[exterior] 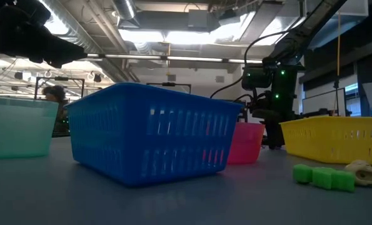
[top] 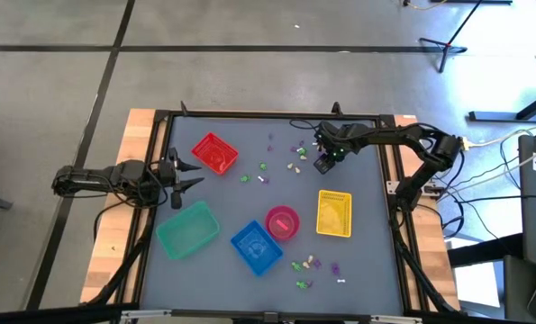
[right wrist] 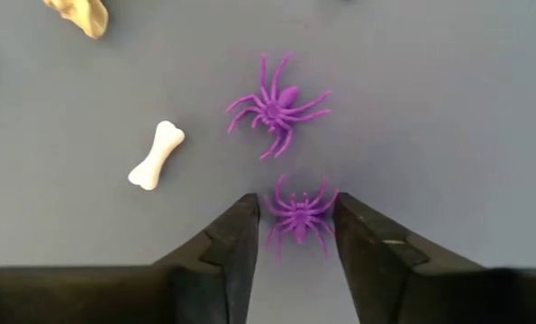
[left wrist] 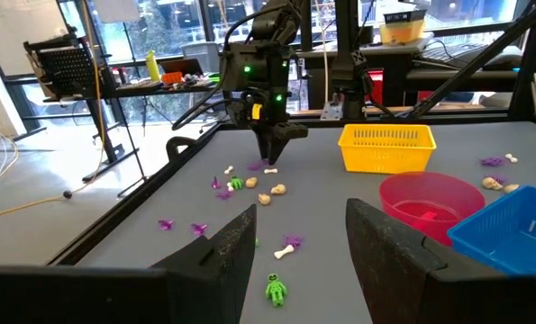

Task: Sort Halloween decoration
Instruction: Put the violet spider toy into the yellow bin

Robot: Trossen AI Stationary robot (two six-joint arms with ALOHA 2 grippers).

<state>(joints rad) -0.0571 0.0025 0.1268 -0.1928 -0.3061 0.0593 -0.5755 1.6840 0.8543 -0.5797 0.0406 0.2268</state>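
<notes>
Purple plastic sits between my right fingers: my right gripper is down at the table with a small spider in the gap, the fingers parted on either side of it and not visibly pressing on it. A second purple spider lies just beyond the first, apart from it, with a white bone beside it and a cream trinket farther off.

From above, this gripper works at about one o'clock on the grey table, in the scatter of tiny decorations there. More green and white bits lie near twelve o'clock of centre, and another cluster at about five o'clock.

Around the middle stand the red basket, yellow basket, pink bowl, blue basket and teal basket.

My left gripper waits at nine o'clock, fingers partly open, holding nothing.
</notes>
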